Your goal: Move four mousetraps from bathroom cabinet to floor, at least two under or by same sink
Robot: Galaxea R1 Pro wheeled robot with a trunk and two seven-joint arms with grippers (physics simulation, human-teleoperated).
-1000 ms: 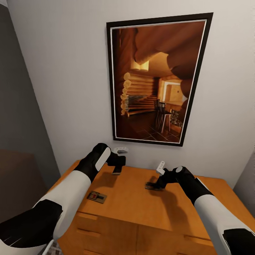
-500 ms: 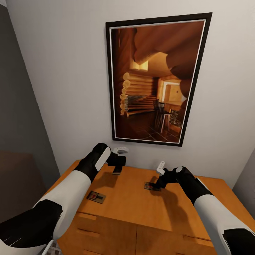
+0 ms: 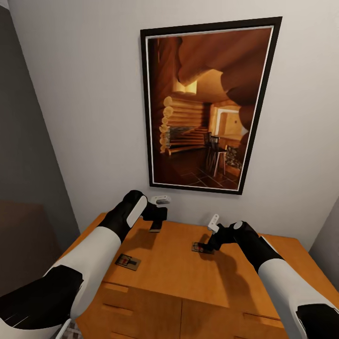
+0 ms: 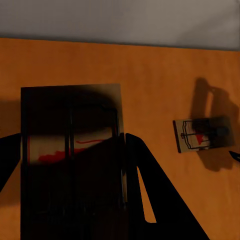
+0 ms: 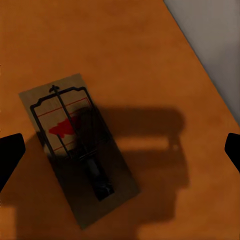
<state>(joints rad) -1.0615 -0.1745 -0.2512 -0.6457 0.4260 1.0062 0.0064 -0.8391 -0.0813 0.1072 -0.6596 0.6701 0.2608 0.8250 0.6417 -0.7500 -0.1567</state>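
Observation:
My left gripper (image 3: 157, 221) hangs over the back left of the orange-brown cabinet (image 3: 179, 270) top, shut on a mousetrap (image 3: 155, 227) that is lifted clear of the wood. Seen from the left wrist, that trap (image 4: 72, 160) lies dark between the fingers (image 4: 150, 200). My right gripper (image 3: 207, 245) hovers open just above a second mousetrap (image 3: 201, 248) lying flat on the top. In the right wrist view this trap (image 5: 75, 145) lies between the widely spread fingertips (image 5: 9, 155), untouched. A third mousetrap (image 3: 128, 262) rests near the cabinet's front left edge.
A large dark-framed picture (image 3: 207, 106) hangs on the white wall right behind the cabinet. A small white part of my own wrist sits just above the left gripper. Drawer fronts (image 3: 141, 306) face me below the top's front edge. A grey wall (image 3: 23, 141) closes the left side.
The whole view has shifted a touch to the left. Both arms and the traps hold their places.

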